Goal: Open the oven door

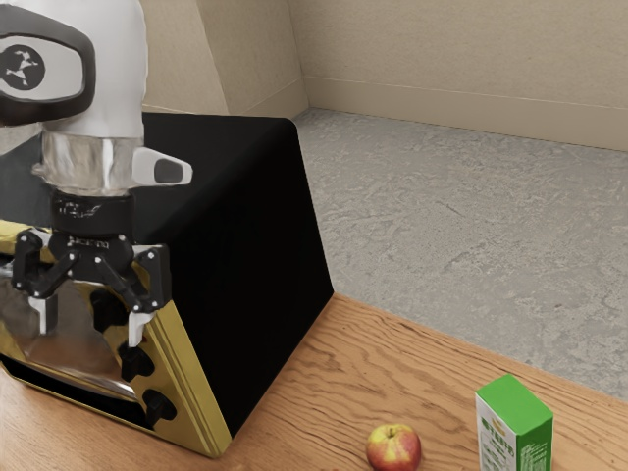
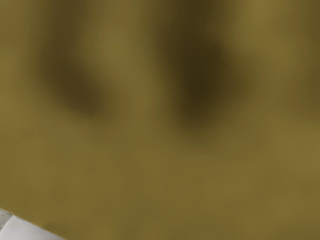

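My gripper (image 1: 90, 331) stands open in front of the oven's face, its two light fingertips spread wide and pointing down. Behind it is the oven (image 1: 257, 245), black-sided with a gold front frame. The glass door (image 1: 78, 345) lies behind and between the fingers, partly covered by them; its exact position cannot be told. One finger is near the dark knobs (image 1: 135, 362) on the front panel. A blurred gold surface (image 2: 150, 175) with dark shadows is very close in the wrist view.
On the wooden table (image 1: 324, 383), a red and yellow apple (image 1: 393, 448) and a green and white carton (image 1: 517, 424) stand toward the exterior view's right, away from the oven. Grey floor and beige walls lie beyond.
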